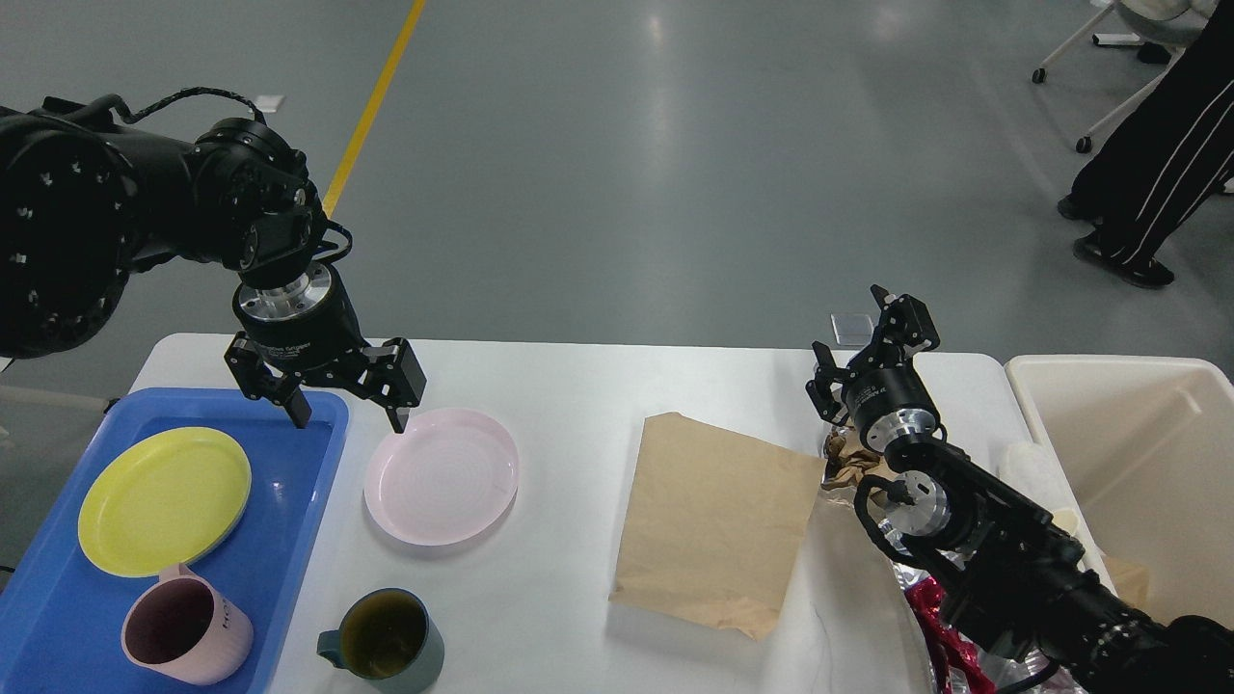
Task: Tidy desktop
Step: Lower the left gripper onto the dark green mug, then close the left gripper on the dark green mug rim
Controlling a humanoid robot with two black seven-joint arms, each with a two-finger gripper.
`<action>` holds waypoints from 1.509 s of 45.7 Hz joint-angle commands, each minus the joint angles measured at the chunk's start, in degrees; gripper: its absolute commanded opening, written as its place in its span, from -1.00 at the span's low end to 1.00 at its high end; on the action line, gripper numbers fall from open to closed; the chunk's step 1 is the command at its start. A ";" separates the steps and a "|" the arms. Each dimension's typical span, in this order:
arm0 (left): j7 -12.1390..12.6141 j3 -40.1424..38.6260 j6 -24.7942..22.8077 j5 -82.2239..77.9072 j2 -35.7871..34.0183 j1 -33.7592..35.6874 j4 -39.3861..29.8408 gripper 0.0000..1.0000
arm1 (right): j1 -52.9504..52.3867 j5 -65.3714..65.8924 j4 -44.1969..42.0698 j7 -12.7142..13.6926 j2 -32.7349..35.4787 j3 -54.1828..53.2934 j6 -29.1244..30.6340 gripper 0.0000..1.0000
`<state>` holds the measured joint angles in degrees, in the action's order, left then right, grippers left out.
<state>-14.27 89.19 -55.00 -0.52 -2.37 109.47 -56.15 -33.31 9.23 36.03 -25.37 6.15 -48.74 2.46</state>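
Pink plate (442, 475) — left end effector (349, 420) spread above rim | right end effector (866, 347) spread | labels unreadable

I work in what looks like a large lab or industrial test hall. Beyond my white desktop (598, 386) spreads a wide, glossy grey floor (627, 164) that mirrors overhead lights, with 1 yellow line (371, 106) painted across it like a marked lane. At the far right, a person in black striped trousers (1152, 164) stands near the wheeled legs of a chair (1080, 58).
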 commanded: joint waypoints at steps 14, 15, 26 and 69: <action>0.38 -0.07 0.00 0.17 4.66 -4.35 -6.34 0.93 | 0.00 0.00 0.01 -0.03 0.00 0.05 0.00 1.00; 0.38 -0.16 0.00 0.17 4.83 -4.79 -6.43 0.93 | -0.09 0.00 0.01 0.06 0.00 -0.04 0.00 1.00; 0.65 0.45 0.00 -0.18 6.42 -8.57 -6.60 0.93 | 0.00 0.00 0.01 -0.03 0.00 0.05 0.00 1.00; 0.56 2.56 0.00 0.87 8.35 -19.29 0.52 0.70 | 0.00 0.00 0.01 -0.03 0.00 0.05 0.00 1.00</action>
<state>-13.71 91.76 -55.00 0.24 5.97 90.26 -55.78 -33.32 9.23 36.04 -25.34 6.15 -48.72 2.46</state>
